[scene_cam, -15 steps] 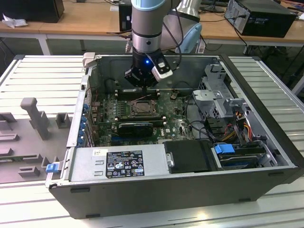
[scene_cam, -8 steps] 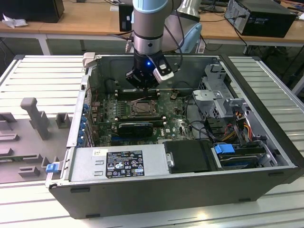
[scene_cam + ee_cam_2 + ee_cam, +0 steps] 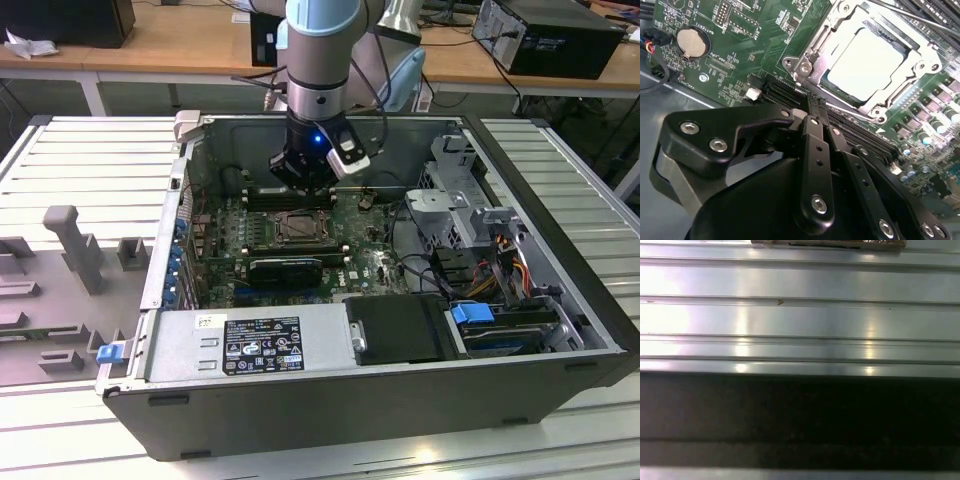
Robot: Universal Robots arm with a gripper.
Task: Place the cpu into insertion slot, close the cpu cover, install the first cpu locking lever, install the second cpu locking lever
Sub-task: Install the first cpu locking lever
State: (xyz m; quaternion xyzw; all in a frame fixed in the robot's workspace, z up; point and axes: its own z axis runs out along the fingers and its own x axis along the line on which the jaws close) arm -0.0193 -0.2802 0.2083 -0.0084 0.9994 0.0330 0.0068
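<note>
The cpu [image 3: 867,60], a pale silver square, lies in the insertion slot [image 3: 300,228] on the green board inside the open computer case. The silvery cpu cover [image 3: 815,50] lies flat around it, and the chip shows through the cover's window. A thin metal lever [image 3: 920,20] runs along the socket's far side. My gripper [image 3: 812,104] hangs just off one edge of the socket with its black fingers [image 3: 816,150] together and nothing between them. In the exterior view the gripper [image 3: 303,185] is low inside the case, just behind the socket.
Long black memory slots [image 3: 855,131] run beside the socket, under the fingertips. A coin battery [image 3: 691,42] sits on the board. The case holds a long black card [image 3: 285,268], a power supply [image 3: 250,345], a drive cage [image 3: 460,210] and cables [image 3: 505,262]. Grey fixtures [image 3: 75,245] stand on the ribbed table.
</note>
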